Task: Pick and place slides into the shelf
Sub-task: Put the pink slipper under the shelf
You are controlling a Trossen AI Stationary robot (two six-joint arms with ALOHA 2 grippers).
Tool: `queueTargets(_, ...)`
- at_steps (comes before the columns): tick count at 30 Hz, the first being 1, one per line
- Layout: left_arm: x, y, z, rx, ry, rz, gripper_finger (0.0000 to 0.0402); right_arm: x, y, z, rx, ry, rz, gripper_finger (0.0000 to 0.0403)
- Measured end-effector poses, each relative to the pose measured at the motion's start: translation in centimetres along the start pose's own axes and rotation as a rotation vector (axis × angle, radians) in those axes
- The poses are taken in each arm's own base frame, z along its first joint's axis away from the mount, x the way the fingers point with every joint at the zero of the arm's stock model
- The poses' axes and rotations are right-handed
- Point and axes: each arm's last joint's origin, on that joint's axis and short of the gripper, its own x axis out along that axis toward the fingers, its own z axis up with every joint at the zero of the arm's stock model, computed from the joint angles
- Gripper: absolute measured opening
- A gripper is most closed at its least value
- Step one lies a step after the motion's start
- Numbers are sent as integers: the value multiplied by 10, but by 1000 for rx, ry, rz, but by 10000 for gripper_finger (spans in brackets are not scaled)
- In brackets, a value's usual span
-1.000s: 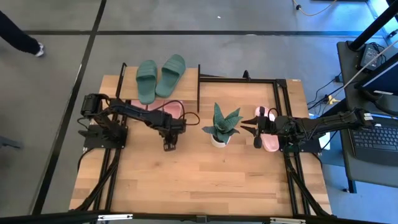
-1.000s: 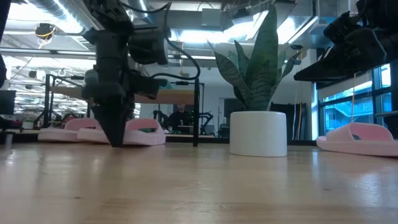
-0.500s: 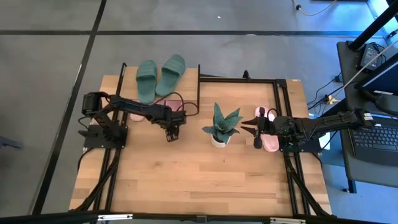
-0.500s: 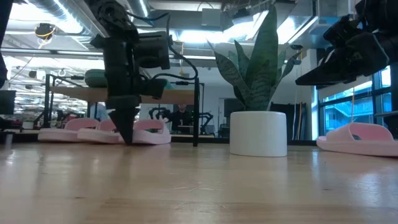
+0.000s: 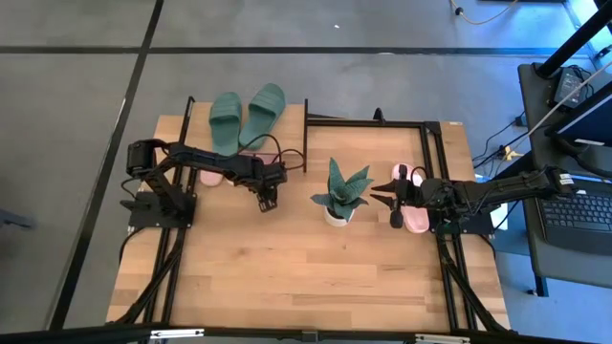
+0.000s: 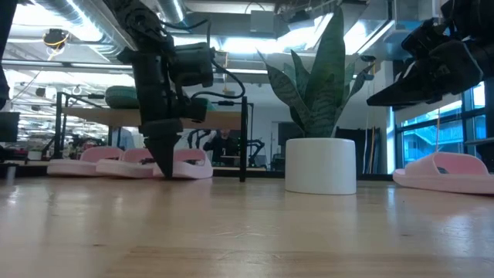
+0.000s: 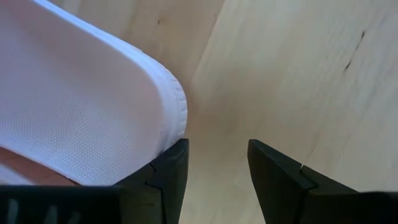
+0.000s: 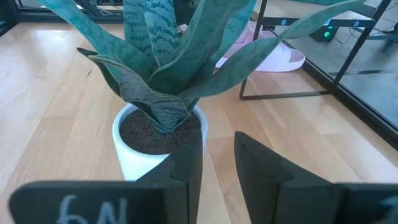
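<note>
pale wood table (image 5: 287,277) on grey concrete floor (image 5: 86,143), bright ceiling lights (image 6: 77,15)

Pale pink slide sandals (image 5: 212,176) under light wooden shelf top board (image 5: 287,129): mostly hidden from above by board and left arm; count cannot be told. Pale pink slide (image 7: 81,118) in left wrist view: cut by frame edge, only rounded end visible. Pale pink slide (image 5: 411,196) beside right hand (image 5: 394,201): partly covered by arm from above; low view cuts it at frame edge. Tall green potted plant (image 6: 320,100): leaf tips cut off in low view. Figure behind shelf in low view: too small to tell.
</note>
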Motion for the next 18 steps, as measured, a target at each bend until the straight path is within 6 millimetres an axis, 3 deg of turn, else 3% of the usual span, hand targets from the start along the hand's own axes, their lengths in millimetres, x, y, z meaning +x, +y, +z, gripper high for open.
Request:
queueTargets(11, -4, -19, -4, 57, 27, -174, 160, 0, 0, 0, 0, 0, 0, 95)
queueTargets(18, -30, -28, -8, 110, -14, -327, 160, 0, 0, 0, 0, 0, 0, 95)
